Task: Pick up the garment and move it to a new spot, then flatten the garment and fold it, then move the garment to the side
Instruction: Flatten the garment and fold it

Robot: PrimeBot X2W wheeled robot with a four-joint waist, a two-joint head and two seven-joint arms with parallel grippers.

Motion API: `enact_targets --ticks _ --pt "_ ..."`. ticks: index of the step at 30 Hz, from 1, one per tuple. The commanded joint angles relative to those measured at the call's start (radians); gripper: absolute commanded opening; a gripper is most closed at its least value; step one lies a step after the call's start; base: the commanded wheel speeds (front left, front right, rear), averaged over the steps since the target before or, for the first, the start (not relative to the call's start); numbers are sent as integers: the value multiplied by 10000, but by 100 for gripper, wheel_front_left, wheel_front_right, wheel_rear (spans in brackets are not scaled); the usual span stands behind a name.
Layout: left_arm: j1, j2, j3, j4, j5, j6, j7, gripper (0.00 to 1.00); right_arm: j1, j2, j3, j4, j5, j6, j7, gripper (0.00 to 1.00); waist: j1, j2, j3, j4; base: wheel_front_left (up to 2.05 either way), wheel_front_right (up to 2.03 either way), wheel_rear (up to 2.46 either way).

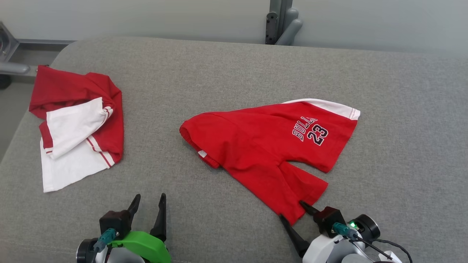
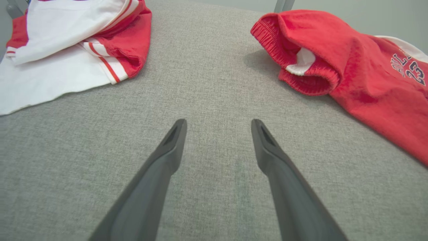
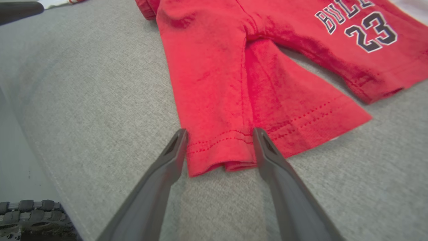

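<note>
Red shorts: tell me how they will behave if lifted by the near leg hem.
Probably floppy: the red shorts lie creased and draped on the grey cushion, so they would likely hang limp. Likely light, being thin knit. The open right gripper straddles the stitched hem; a pinch there should hold.

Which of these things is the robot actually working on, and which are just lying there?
Job: red shorts; right fingers, open astride a leg hem; left fingers, open.
Lying about: red-and-white garment on the left; grey cushion underneath.
</note>
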Motion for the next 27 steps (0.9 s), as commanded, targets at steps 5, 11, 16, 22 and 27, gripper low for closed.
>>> enact_targets --ticks 5,11,16,22,27 --pt "44 -29 57 -213 134 -69 -2 100 -155 154 -49 -152 2 -3 -12 0 0 0 157 29 0 0 0" --pt "43 -36 -70 -606 9 -119 -2 100 -176 -116 -378 -1923 408 -4 -15 0 0 0 299 -60 0 0 0" --pt "45 -36 -176 -728 -40 -118 -2 100 -748 -517 -1257 -3035 810 -4 -15 0 0 0 462 -130 0 0 0" --pt "-356 -32 -575 -831 -167 -130 -3 100 -2350 -1045 -2527 -2340 764 -4 -15 0 0 0 918 95 0 0 0" --pt "-731 -33 -1078 -850 -312 -135 -2 100 -3987 -1567 -3087 -553 195 -8 -15 0 0 0 1434 565 0 0 0"
